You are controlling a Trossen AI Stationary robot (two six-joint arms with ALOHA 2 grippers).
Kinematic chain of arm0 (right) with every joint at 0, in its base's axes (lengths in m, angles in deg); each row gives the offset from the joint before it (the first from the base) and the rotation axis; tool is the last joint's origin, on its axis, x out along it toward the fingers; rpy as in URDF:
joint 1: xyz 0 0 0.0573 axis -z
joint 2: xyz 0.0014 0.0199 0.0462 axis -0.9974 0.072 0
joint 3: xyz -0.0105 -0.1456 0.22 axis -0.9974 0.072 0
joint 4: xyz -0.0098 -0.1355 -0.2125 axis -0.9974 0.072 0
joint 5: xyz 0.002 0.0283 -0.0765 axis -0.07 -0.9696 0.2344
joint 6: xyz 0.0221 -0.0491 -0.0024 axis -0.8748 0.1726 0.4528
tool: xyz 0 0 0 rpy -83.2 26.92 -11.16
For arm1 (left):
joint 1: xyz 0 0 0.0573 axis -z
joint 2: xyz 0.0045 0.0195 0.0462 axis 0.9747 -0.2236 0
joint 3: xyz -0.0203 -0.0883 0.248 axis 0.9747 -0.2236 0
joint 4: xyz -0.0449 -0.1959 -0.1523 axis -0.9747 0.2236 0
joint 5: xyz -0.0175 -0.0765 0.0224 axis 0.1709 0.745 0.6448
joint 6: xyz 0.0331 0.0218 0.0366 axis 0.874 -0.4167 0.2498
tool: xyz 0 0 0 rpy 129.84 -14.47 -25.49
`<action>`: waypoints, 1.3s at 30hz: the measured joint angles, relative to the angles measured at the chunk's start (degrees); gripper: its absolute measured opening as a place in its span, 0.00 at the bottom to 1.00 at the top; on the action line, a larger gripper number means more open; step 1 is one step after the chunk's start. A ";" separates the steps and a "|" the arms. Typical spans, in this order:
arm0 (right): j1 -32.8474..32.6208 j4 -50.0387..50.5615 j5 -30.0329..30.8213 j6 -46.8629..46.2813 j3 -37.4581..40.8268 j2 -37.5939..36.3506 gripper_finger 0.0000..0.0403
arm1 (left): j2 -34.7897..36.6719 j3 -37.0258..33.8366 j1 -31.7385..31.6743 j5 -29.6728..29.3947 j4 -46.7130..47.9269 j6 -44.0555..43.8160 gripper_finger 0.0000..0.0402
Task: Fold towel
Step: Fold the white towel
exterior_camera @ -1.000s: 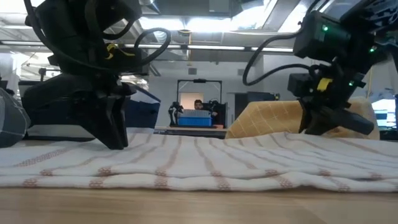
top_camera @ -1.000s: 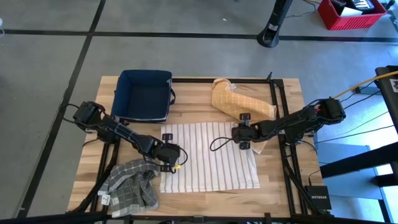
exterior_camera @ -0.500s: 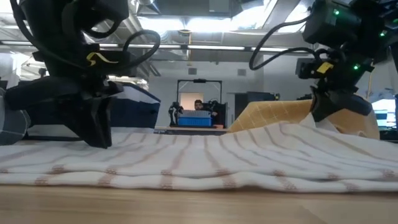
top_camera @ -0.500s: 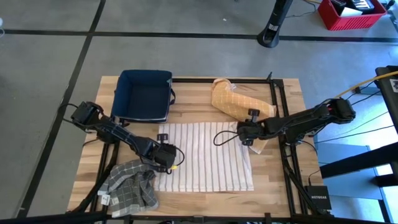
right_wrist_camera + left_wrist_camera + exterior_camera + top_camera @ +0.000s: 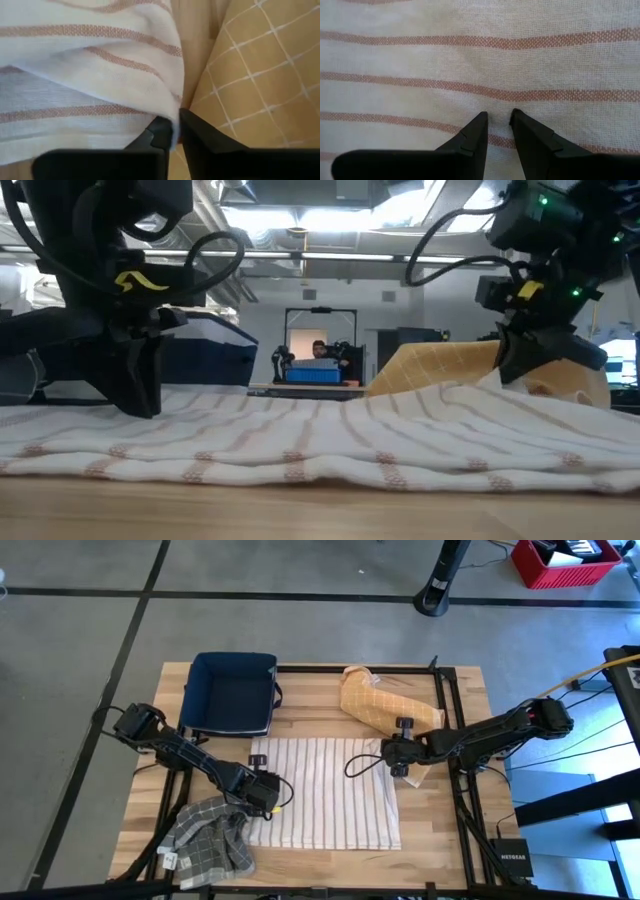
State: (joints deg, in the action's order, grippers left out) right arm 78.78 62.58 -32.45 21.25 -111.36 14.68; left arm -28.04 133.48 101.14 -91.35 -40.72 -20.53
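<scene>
Table (image 5: 450,830): wooden top, centre of the high view.

Striped towel (image 5: 325,790): lies at mid-frame in the high view, already folded in half in two layers, with shallow ripples in the low view. Stacked layers are visible at the near edge, so I judge the first fold already made; only later folding steps remain.

Blue bin (image 5: 234,692): upper left of the table, just beyond the towel's upper-left corner.

Yellow checked cloth (image 5: 385,705): upper right of centre, its lower end beside the towel's upper-right corner.

Grey plaid cloth (image 5: 205,835): lower left, against the towel's left edge.

Left gripper (image 5: 498,120): at the towel's left edge in the high view. Fingers stand slightly apart, tips pressed onto the fabric; whether any cloth is caught between them, cannot tell.

Right gripper (image 5: 175,127): at the towel's upper-right corner. Fingers are nearly together, pinching the towel's edge, which is lifted a little off the table in the low view.
</scene>
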 joint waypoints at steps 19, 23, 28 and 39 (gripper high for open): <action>-0.09 -9.73 -11.65 13.82 3.67 2.88 0.48 | 0.00 0.17 -0.02 -1.34 -0.14 -0.08 0.22; -0.11 -13.58 -9.33 19.83 5.23 4.23 0.47 | 0.00 0.17 -0.02 -1.42 -0.16 -0.08 0.22; -0.09 -14.49 -5.37 24.82 5.33 4.80 0.47 | -0.01 0.17 -0.02 -1.51 -0.16 -0.12 0.22; 0.00 -18.65 -3.97 26.78 5.31 5.20 0.47 | -0.02 0.17 -0.04 -1.61 -0.19 -0.29 0.22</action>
State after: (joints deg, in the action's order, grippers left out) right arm 78.78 43.93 -36.42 48.03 -106.05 19.89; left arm -28.06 133.65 101.09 -92.97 -40.90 -20.81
